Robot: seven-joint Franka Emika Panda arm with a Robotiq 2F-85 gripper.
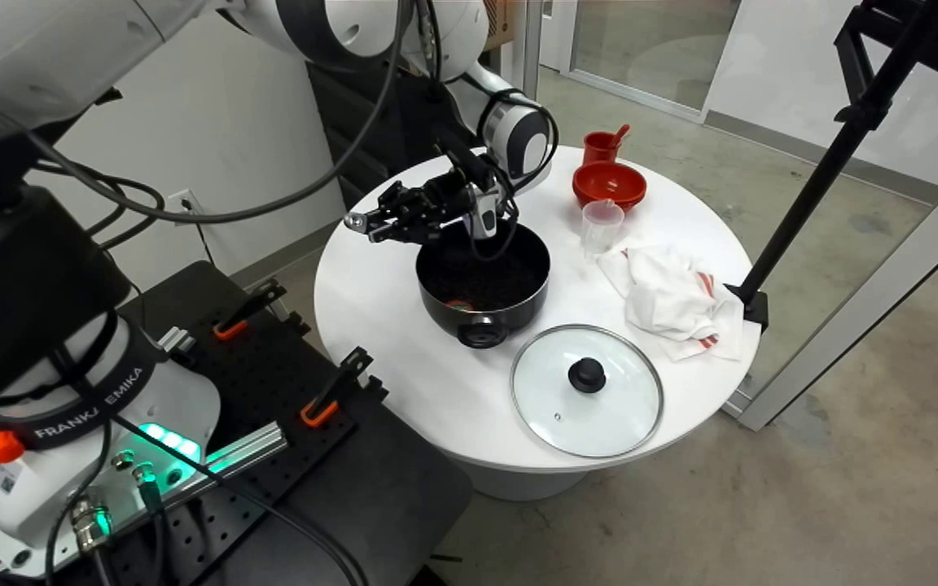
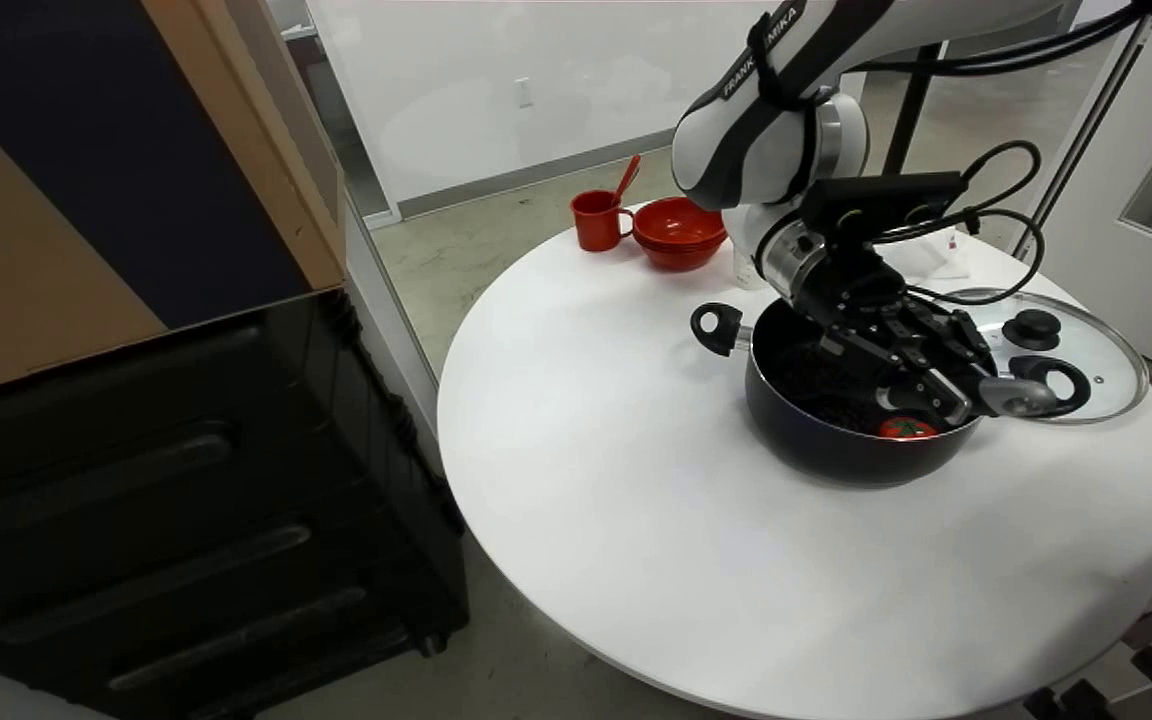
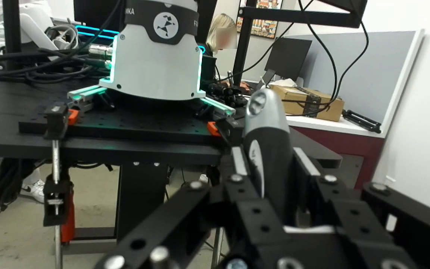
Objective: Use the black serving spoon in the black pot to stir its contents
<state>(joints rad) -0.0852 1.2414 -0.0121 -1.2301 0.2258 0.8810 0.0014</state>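
My gripper (image 1: 378, 225) is shut on the handle of the black serving spoon (image 1: 357, 220). In the wrist view the spoon's thick black handle with a grey tip (image 3: 269, 112) stands between the two fingers (image 3: 273, 160). The grey tip also juts out past the fingers (image 2: 971, 375) in an exterior view (image 2: 1021, 397). The spoon's bowl end is hidden by the gripper and pot. The black pot (image 1: 518, 313) stands on the table, with the gripper low over its opening and rim (image 2: 836, 462). Its contents show as a red, tomato-like piece (image 2: 906, 428) against the dark inside (image 1: 461, 305).
The glass lid (image 1: 550, 407) lies beside the pot on the white round table (image 2: 616, 480). Red bowls (image 1: 609, 183), a red mug (image 2: 596, 220) with a red utensil, a clear cup (image 1: 602, 228) and a white cloth (image 1: 664, 297) stand or lie near the table's edge.
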